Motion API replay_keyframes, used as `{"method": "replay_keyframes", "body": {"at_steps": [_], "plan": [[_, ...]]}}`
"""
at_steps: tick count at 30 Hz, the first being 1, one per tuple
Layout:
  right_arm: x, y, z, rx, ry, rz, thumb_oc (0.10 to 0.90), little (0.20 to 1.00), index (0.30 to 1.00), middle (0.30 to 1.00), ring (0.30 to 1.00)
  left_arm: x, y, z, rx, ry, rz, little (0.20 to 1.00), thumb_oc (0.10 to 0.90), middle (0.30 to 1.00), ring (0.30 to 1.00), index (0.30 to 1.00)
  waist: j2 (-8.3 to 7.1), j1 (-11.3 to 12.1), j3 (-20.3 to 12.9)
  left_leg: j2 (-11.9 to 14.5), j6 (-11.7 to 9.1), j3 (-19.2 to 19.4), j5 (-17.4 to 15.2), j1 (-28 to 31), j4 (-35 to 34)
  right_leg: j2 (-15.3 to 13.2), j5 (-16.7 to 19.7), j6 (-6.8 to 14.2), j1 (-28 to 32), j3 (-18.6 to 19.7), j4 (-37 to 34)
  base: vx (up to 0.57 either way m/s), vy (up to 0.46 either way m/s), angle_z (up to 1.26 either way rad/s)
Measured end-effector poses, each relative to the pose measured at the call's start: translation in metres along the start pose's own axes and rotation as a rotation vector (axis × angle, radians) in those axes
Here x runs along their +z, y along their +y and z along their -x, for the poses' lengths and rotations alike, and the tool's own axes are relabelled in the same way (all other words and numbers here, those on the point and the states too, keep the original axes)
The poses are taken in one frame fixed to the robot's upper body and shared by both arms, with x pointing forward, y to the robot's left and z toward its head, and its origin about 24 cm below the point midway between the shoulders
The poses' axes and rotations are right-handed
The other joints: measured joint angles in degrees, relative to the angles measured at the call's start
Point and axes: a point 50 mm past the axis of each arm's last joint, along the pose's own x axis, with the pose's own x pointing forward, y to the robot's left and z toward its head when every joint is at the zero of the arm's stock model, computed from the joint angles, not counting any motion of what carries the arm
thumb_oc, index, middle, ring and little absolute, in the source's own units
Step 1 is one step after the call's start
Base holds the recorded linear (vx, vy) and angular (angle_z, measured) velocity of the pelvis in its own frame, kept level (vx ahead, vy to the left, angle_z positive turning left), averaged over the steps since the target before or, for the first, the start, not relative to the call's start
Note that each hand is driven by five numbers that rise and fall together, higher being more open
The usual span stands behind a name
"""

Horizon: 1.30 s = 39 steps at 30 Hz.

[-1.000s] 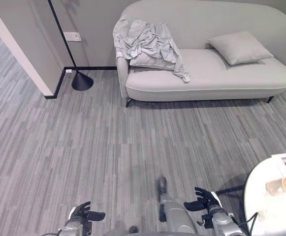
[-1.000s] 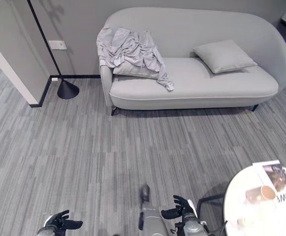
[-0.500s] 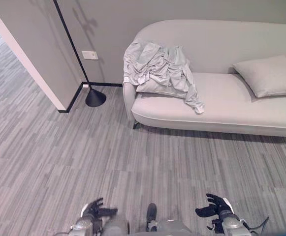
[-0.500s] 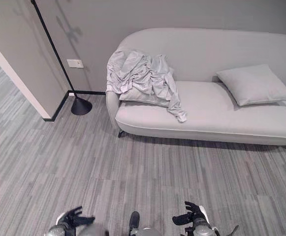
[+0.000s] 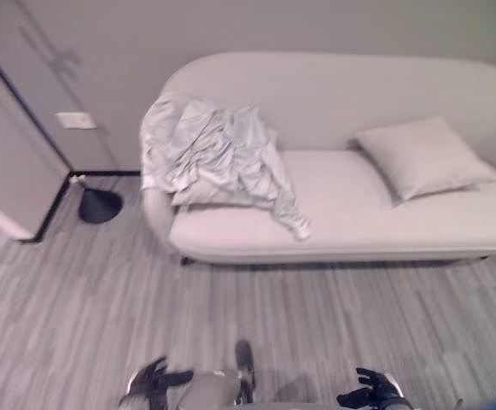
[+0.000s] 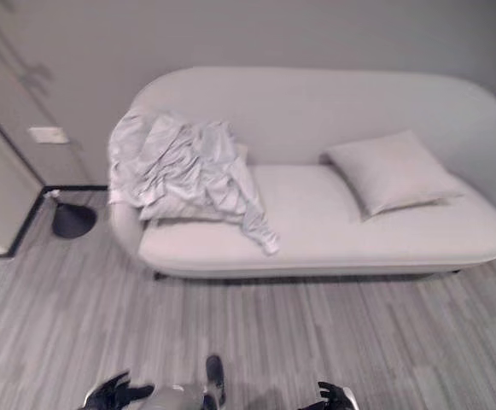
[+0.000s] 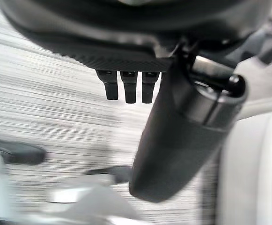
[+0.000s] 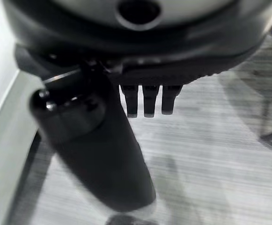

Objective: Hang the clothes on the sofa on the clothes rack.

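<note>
text: none legible | labels: none | numbers: none | signs: none

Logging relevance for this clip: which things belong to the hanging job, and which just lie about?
Job: grey clothes draped over the sofa's left end; left hand and right hand, both empty.
Lying about: cushion, floor lamp base.

Pale grey clothes (image 5: pixel 213 158) lie crumpled in a heap over the left arm and seat corner of the light grey sofa (image 5: pixel 418 222). One sleeve trails forward across the seat cushion toward its front edge.
</note>
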Motion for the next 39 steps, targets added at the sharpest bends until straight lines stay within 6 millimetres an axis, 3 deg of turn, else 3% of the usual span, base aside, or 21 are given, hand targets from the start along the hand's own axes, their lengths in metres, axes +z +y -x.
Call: {"method": "replay_keyframes", "body": {"at_steps": [4,6,8,9,10,11,12,14,15,20,21,24,25,26,27,28,30,32,34,36,39], "plan": [[0.008,-0.009,0.0,-0.026,-0.033,0.001,0.8,0.9,0.9,0.9,0.9,0.022,-0.011,-0.003,-0.03,-0.055,-0.002,0.9,0.8,0.9,0.9,0.9,0.94,-2.5,1.1,-2.2,-0.4,-5.8,-2.4,5.4,0.1,-15.8,2.6,3.9,-14.1,0.2,27.1,0.2,0.144,0.73],[0.017,-0.01,-0.001,-0.031,-0.066,-0.005,0.8,0.9,0.9,0.9,0.9,0.039,-0.015,-0.002,-0.042,-0.125,0.003,0.9,0.8,0.9,0.9,0.9,2.59,-2.5,2.3,-1.4,-1.4,-7.8,-3.9,8.2,0.1,-21.1,2.8,4.4,-19.4,0.8,25.7,0.26,-0.036,0.48],[0.031,-0.017,-0.001,-0.047,-0.117,-0.015,0.8,0.9,0.9,0.9,0.9,0.046,-0.014,-0.001,-0.033,-0.16,0.017,0.9,0.8,0.9,0.9,0.9,4.15,-1.9,2.8,-0.2,-3.3,-8.4,-4.7,10.8,-1.0,-25.5,3.5,5.4,-19.7,-5.4,6.6,0.23,-0.151,0.12],[0.04,-0.015,-0.002,-0.041,-0.144,-0.019,0.8,0.9,0.9,0.9,0.9,0.047,-0.01,-0.001,-0.017,-0.165,0.016,0.9,0.8,0.9,0.9,0.9,4.11,-1.7,2.9,0.3,-4.5,-8.8,-5.2,11.6,-1.5,-25.4,5.3,6.6,-19.7,-6.2,-4.1,0.23,-0.175,0.18],[0.05,-0.011,-0.003,-0.029,-0.173,-0.023,0.8,0.9,0.9,0.9,0.9,0.049,-0.003,-0.001,0.013,-0.168,0.017,0.9,0.8,0.9,0.9,0.9,3.64,-2.4,3.1,1.9,-7.3,-10.7,-6.5,12.8,-2.1,-19.8,10.4,7.8,-19.2,-2.6,-23.8,0.28,-0.181,0.31],[0.051,-0.01,-0.003,-0.028,-0.173,-0.023,0.8,0.9,0.9,0.9,0.9,0.05,0.0,-0.001,0.021,-0.169,0.019,0.9,0.8,0.9,0.9,0.9,3.04,-2.5,3.3,2.7,-8.4,-11.2,-7.0,13.4,-2.0,-16.9,13.4,6.9,-18.5,-0.4,-30.4,0.24,-0.143,0.59],[0.045,-0.01,-0.002,-0.028,-0.154,-0.023,0.8,0.9,0.9,0.9,0.9,0.045,-0.001,-0.001,0.02,-0.154,0.023,0.9,0.8,0.9,0.9,0.9,1.85,-2.8,3.6,3.1,-9.9,-13.2,-7.9,14.6,-2.0,-13.4,16.7,7.1,-17.2,3.7,-35.4,0.23,-0.15,0.75],[0.025,-0.011,0.0,-0.037,-0.098,-0.025,0.8,0.9,0.9,0.9,0.9,0.038,-0.002,-0.001,0.017,-0.134,0.023,0.9,0.8,0.9,0.9,0.9,0.6,-4.2,3.9,3.5,-11.5,-17.2,-8.7,16.6,-2.0,-12.0,22.9,4.4,-14.4,7.5,-36.0,0.19,-0.159,1.09],[0.011,-0.014,0.002,-0.042,-0.057,-0.018,0.8,0.9,0.9,0.9,0.9,0.03,-0.011,0.0,-0.013,-0.122,0.024,0.9,0.8,0.9,0.9,0.9,0.25,-3.7,3.8,5.3,-13.9,-16.4,-10.2,18.1,-1.7,-10.6,28.8,0.1,-12.6,5.7,-36.2,0.22,-0.191,0.62],[0.025,-0.021,0.0,-0.065,-0.097,-0.039,0.8,0.9,0.9,0.9,0.9,0.027,-0.017,0.001,-0.038,-0.115,0.027,0.9,0.8,0.9,0.9,0.9,1.03,-3.0,4.0,9.2,-17.8,-13.6,-12.0,16.4,5.4,-6.3,25.8,-3.8,-10.5,3.7,-36.2,0.09,-0.13,0.17],[0.034,-0.023,-0.001,-0.073,-0.126,-0.068,0.8,0.9,0.9,0.9,0.9,0.063,-0.027,0.003,-0.071,-0.234,0.011,0.9,0.8,0.9,0.9,0.9,-1.74,-2.4,6.5,8.0,-21.3,-14.0,-12.2,2.4,29.7,-9.0,25.1,-4.6,-11.1,2.4,-36.5,0.0,-0.001,0.42],[0.045,-0.033,-0.005,-0.1,-0.14,-0.06,0.8,0.9,0.9,0.9,0.9,0.078,-0.035,0.006,-0.108,-0.281,0.06,0.9,0.8,0.9,0.9,0.9,-2.19,-1.7,7.6,7.8,-20.3,-16.9,-13.3,-5.5,37.1,-9.9,24.9,-4.8,-10.5,3.0,-36.4,0.13,0.117,-0.07],[0.054,-0.034,-0.006,-0.103,-0.163,-0.059,0.8,0.9,0.9,0.9,0.9,0.077,-0.036,0.006,-0.102,-0.278,0.058,0.9,0.8,0.9,0.9,0.9,-1.81,-2.4,7.6,9.7,-19.4,-16.2,-12.8,-4.8,30.2,-9.9,22.1,-2.0,-10.6,3.7,-36.6,0.38,0.543,-0.68],[0.056,-0.055,-0.004,-0.151,-0.174,-0.04,0.8,0.9,0.9,0.9,0.9,0.076,-0.051,0.008,-0.145,-0.281,0.079,0.9,0.8,0.9,0.9,0.9,4.84,-3.4,7.3,22.3,-20.0,-18.5,-9.7,-3.3,14.2,-6.0,8.0,-5.9,-15.8,3.6,-12.6,0.38,0.671,-0.22],[0.039,-0.056,-0.003,-0.171,-0.125,-0.058,0.8,0.9,0.9,0.9,0.9,0.079,-0.06,0.009,-0.173,-0.284,0.034,0.9,0.8,0.9,0.9,0.9,4.96,-4.1,5.8,27.5,-20.1,-17.0,-5.7,-3.7,1.6,-6.7,7.0,-3.5,-17.0,1.7,-12.4,0.47,0.942,0.12],[0.031,-0.055,-0.002,-0.175,-0.102,-0.057,0.8,0.9,0.9,0.9,0.9,0.079,-0.061,0.01,-0.182,-0.287,0.024,0.9,0.8,0.9,0.9,0.9,3.89,-4.1,4.8,28.8,-19.9,-15.4,-5.1,-4.9,-2.8,-8.2,7.1,-3.4,-18.4,1.7,-12.5,0.34,0.774,0.38],[0.024,-0.059,-0.001,-0.187,-0.064,-0.065,0.8,0.9,0.9,0.9,0.9,0.09,-0.064,0.01,-0.184,-0.306,0.02,0.9,0.8,0.9,0.9,0.9,4.02,-4.2,5.3,27.2,-20.5,-13.4,-5.8,-5.5,1.3,-10.8,9.8,0.7,-15.4,2.5,-17.7,0.28,0.657,0.0],[0.006,-0.065,0.003,-0.209,-0.022,-0.082,0.8,0.9,0.9,0.9,0.9,0.073,-0.062,0.007,-0.179,-0.26,-0.021,0.9,0.8,0.9,0.9,0.9,4.12,-4.5,2.0,18.1,-19.9,-13.1,-5.1,-0.8,2.1,-16.5,12.7,2.1,-12.2,0.1,-23.3,0.15,0.519,-0.12],[0.005,-0.075,0.005,-0.223,-0.026,-0.043,0.8,0.9,0.9,0.9,0.9,0.063,-0.059,0.008,-0.174,-0.254,-0.039,0.9,0.8,0.9,0.9,0.9,9.0,-3.5,-0.6,15.7,-19.1,-11.8,-2.6,4.3,-0.7,-16.6,14.2,3.2,-11.8,-1.2,-23.7,0.09,0.413,-0.41],[0.023,-0.063,0.004,-0.178,-0.091,-0.016,0.8,0.9,0.9,0.9,0.9,0.064,-0.043,0.007,-0.133,-0.262,-0.063,0.9,0.8,0.9,0.9,0.9,7.66,-3.1,-0.5,12.1,-18.3,-9.7,-1.3,5.9,-2.1,-22.6,14.1,2.3,-12.7,-5.3,-20.1,0.06,0.264,-0.31],[0.049,-0.051,0.007,-0.133,-0.2,-0.021,0.8,0.9,0.9,0.9,0.9,0.074,-0.017,0.007,-0.065,-0.295,-0.084,0.9,0.8,0.9,0.9,0.9,4.97,-3.7,0.0,7.5,-14.8,-11.1,-2.1,6.3,-2.7,-26.2,17.2,3.0,-14.2,-2.8,-16.2,0.09,0.243,0.23]]}}
